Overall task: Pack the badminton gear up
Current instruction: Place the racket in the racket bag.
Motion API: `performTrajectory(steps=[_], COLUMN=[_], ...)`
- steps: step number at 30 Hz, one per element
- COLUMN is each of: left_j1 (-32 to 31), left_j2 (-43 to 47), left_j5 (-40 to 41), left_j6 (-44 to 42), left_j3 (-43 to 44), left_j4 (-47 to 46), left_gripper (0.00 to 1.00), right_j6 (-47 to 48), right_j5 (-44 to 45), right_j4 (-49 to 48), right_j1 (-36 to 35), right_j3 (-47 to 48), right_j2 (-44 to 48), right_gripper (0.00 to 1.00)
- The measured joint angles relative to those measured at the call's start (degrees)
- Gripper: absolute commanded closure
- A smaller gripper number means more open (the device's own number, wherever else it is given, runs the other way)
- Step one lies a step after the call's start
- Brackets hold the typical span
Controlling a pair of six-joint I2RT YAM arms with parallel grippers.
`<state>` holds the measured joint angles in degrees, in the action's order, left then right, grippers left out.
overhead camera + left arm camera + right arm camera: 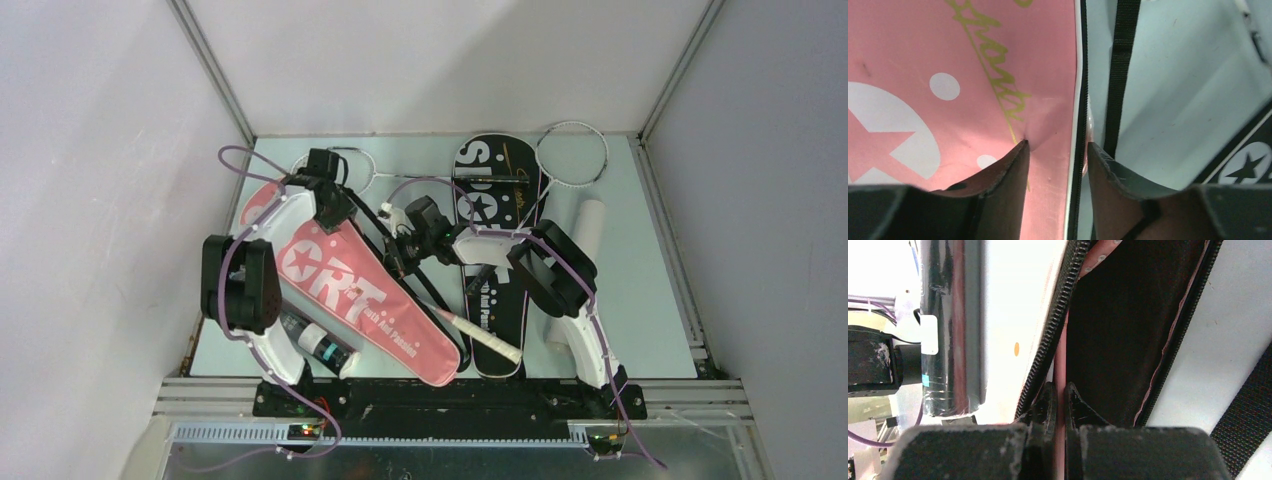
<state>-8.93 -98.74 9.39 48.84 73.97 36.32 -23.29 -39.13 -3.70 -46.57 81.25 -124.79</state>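
The left pincer (1055, 145) is straddling the pink cover (948, 60) edge, jaws apart. The right pincer (1060, 387) is pinching the pink racket (1062, 355).

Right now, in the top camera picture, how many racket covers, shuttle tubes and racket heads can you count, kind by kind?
Racket covers: 2, the pink cover and the black cover.
Shuttle tubes: 2, the black tube and the white tube.
Racket heads: 2, the left head and the right head.
Total: 6.
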Motion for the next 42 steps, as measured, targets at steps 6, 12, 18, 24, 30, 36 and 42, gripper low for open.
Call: performTrajectory(steps=[6,12,18,24,30,36,42], left_j1=[0.0,0.1,-0.2,-1.2,-2.3,-2.4,-2.6], left_j2=[-1.9,-1.8,1.6,9.0,13.0,14.5,14.9], left_j5=[-2.1,-5.4,-11.5,-17.2,-20.6,-22.6,-23.9], left_j6=[-1.3,-3.2,-3.8,-1.7,2.0,5.6,7.9], left_j3=[0.3,1.4,0.6,-4.6,-11.3,-14.8,-15.1], left_j4=[0.3,0.7,-1.9,-8.1,-13.4,-18.3,-20.9], left_gripper=[0.98,1.00,1.00,1.00,1.00,1.00,1.00], right_j6=[0.9,1.2,-0.8,-5.6,-12.0,-14.9,-17.7], right_j5=[1.2,3.5,5.2,8.1,11.3,14.8,18.1], right_j4=[0.3,1.8,2.6,-2.2,-9.1,-14.5,-18.9], right_j1=[0.0,-0.1,0.9,1.9,2.3,2.3,2.3], right_j3=[-0.8,-2.3,-4.5,-4.7,-4.7,-4.5,-4.2], right_j2=[0.4,2.8,6.4,6.7,6.3,3.3,0.7], right_gripper=[1.00,1.00,1.00,1.00,1.00,1.00,1.00])
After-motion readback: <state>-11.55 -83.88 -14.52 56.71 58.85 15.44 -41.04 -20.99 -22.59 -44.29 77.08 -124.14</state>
